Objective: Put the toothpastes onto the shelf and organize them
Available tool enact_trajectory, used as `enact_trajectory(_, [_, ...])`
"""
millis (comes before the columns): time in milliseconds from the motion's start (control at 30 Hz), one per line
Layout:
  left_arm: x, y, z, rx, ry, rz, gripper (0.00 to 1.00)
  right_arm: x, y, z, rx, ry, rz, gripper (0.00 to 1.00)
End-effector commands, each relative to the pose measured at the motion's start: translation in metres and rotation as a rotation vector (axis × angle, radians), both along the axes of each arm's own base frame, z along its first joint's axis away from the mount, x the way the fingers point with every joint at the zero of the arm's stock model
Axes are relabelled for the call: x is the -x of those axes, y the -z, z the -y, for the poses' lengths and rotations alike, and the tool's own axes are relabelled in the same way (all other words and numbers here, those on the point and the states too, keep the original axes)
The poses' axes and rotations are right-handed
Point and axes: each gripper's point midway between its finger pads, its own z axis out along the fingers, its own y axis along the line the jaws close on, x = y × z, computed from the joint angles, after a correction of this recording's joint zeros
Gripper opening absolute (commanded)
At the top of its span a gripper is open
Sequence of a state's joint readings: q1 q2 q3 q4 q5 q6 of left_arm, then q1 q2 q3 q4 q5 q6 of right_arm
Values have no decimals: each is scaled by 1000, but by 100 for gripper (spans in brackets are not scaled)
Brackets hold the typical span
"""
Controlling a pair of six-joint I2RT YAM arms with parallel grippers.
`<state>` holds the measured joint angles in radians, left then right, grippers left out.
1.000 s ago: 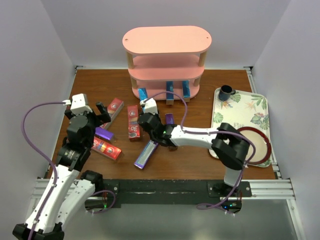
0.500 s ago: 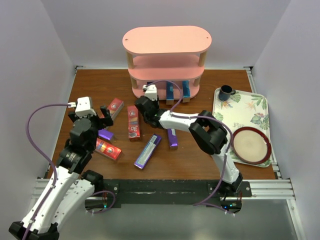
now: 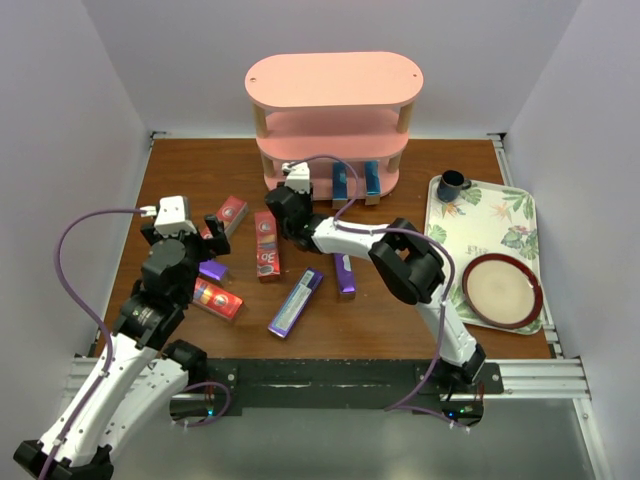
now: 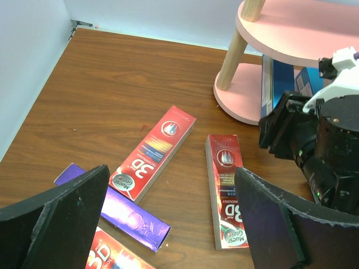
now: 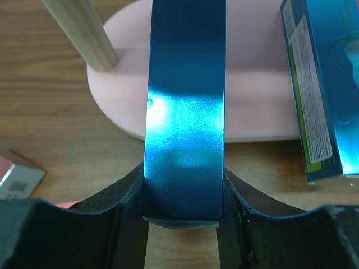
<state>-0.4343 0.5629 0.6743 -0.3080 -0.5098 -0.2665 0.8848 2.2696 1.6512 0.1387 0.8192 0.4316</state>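
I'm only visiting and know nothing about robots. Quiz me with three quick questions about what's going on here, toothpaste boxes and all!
1. Pick one: which colour of carton does the right pincer grip? A red, B purple, C blue.
2. True or false: a red carton lies on the top board of the shelf.
3. Count: how many purple cartons lie on the table?

Key
1. C. It grips the blue carton, at the shelf's bottom board.
2. False.
3. Three.
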Motion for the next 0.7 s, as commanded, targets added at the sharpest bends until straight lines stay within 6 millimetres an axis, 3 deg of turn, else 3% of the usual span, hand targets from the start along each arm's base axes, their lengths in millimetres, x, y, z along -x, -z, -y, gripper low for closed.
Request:
enact_trajectory(0, [-2,-9,-1,-5,-5,39,98,-24,-37,1,-81,74,110,30])
enact_trajectory(167, [-2,-8,1,-7,1,35,98,-29,-32,3,-80,85,104,37])
enact_trajectory(400, [-2,-7,2,-6,10,35,98,-31,-20,7,-68,91,82,54])
enact_trajectory(667, [-2,-7,3,-6,16,36,98,-28,-19,6,-90,72,63,59])
